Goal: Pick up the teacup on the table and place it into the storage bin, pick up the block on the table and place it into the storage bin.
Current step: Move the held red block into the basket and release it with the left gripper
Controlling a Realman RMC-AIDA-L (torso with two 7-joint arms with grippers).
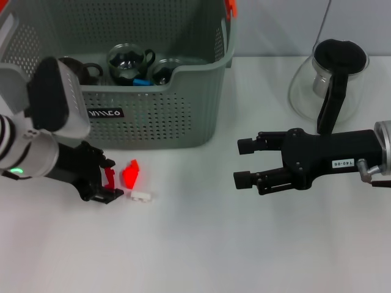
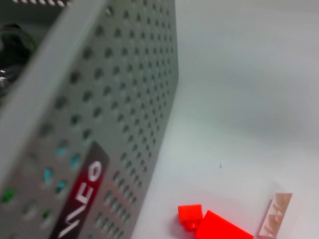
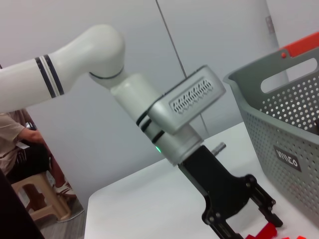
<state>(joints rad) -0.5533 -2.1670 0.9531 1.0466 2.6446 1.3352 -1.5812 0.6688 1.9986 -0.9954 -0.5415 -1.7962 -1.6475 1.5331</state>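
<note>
Head view shows my left fingers [image 1: 112, 183] low on the white desk [image 1: 201, 244], just in front of the storage bin [image 1: 153, 116]. They are open, with one small red block [image 1: 110, 177] between them. A bigger red block [image 1: 131, 174] stands just beside them, and a little white block [image 1: 140, 196] lies on the desk next to that. All three blocks sit close to the bin's front wall but do not touch it.

The bin is at the back on my left. Its front rim dips low in the middle. Inside it I see glass teacups [image 1: 129, 63] with dark handles and something small and blue. An orange clip [image 1: 230, 7] sits on its far right corner, and a black label [image 1: 105, 113] is on the front wall.

My right fingers [image 1: 244, 163] are spread wide and hold nothing. They hang over the desk to the right of the bin, well apart from the blocks. Behind my right arm stands a glass jug [image 1: 333, 76] with a black lid and handle.

The middle of the desk, between my two hands, is bare, and so is the near edge.

My left wrist view looks along the bin's holey wall [image 2: 134, 99], with the red blocks [image 2: 191, 215] and the white block [image 2: 275, 215] near its bottom edge.
</note>
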